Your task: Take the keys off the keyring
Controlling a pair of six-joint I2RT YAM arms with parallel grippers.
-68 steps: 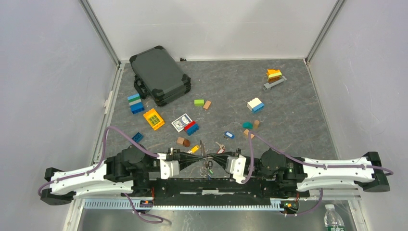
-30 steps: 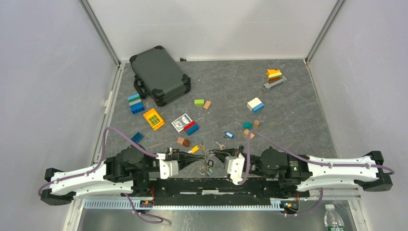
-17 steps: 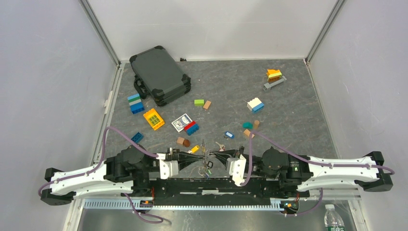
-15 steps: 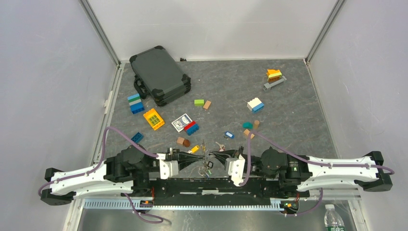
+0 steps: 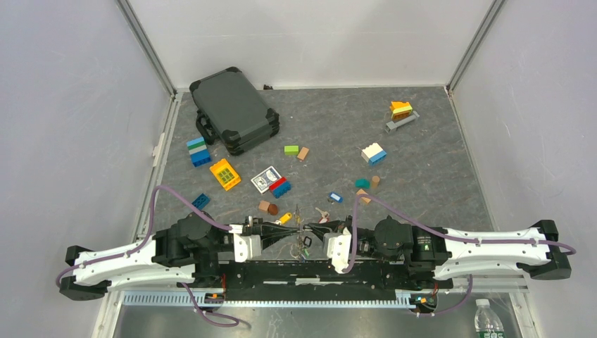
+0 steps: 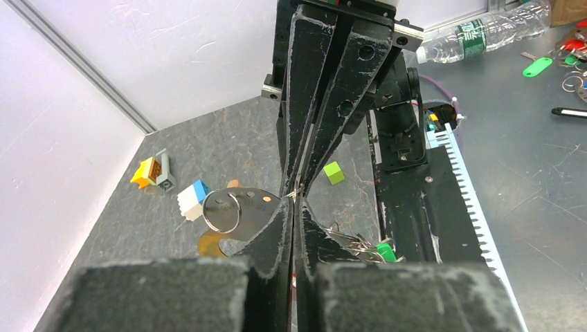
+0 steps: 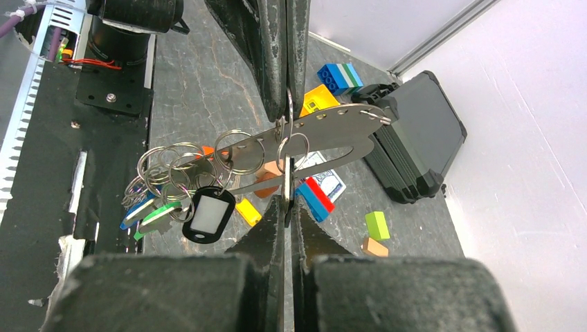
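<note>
The flat, elongated oval keyring point(image 7: 332, 131) of thin grey steel is hanging in the air above the near edge of the grey marbled table point(image 5: 422, 162), between the two arms. The black two-fingered left gripper point(image 6: 293, 207) is clenching its upper edge, while the black right gripper point(image 7: 286, 211) is pinching what looks like a slim key blade dangling from a small split ring. The small silver keys point(image 7: 166, 200) with coloured plastic tags are bunching at the loop's lower end. They are probably light, stiff, slick and apt to swing, so a grip on the blade close to its ring is looking safest.

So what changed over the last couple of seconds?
Right gripper turned slightly, still close to the left gripper. Both stay shut at the hanging keyring, the right apparently on a key. Left gripper, blocks and case did not move.
</note>
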